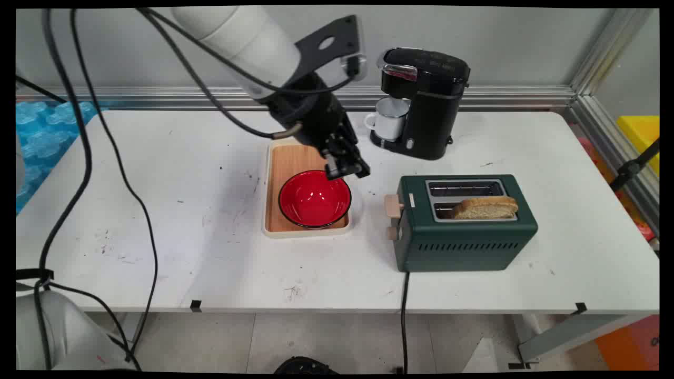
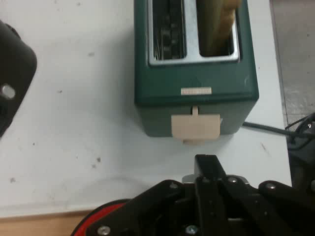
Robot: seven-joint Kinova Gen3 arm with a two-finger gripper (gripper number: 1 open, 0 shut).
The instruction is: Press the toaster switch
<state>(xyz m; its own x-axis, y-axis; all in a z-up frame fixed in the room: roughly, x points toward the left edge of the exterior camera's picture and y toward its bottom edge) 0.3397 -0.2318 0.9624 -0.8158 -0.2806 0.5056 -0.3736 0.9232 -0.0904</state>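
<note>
My black gripper point(image 1: 347, 169) hangs just above the far right rim of a red bowl point(image 1: 314, 199), which sits on a wooden tray point(image 1: 287, 158). Its fingers point(image 2: 209, 167) are shut together with nothing between them. In the hand view the gripper point(image 2: 209, 164) points toward a green toaster point(image 2: 197, 93), and the toaster's beige lever point(image 2: 196, 128) lies a short way ahead of the fingertips. A bread slice point(image 2: 219, 24) stands in one slot; the other slot is empty. The bowl's red rim point(image 2: 98, 221) shows under the linkage.
The green toaster point(image 1: 463, 226) with the bread slice point(image 1: 484, 208) stands right of the tray, its cord running off the front edge. A black coffee maker point(image 1: 426, 100) holding a white mug point(image 1: 389, 118) stands behind it. Black cables hang at the left.
</note>
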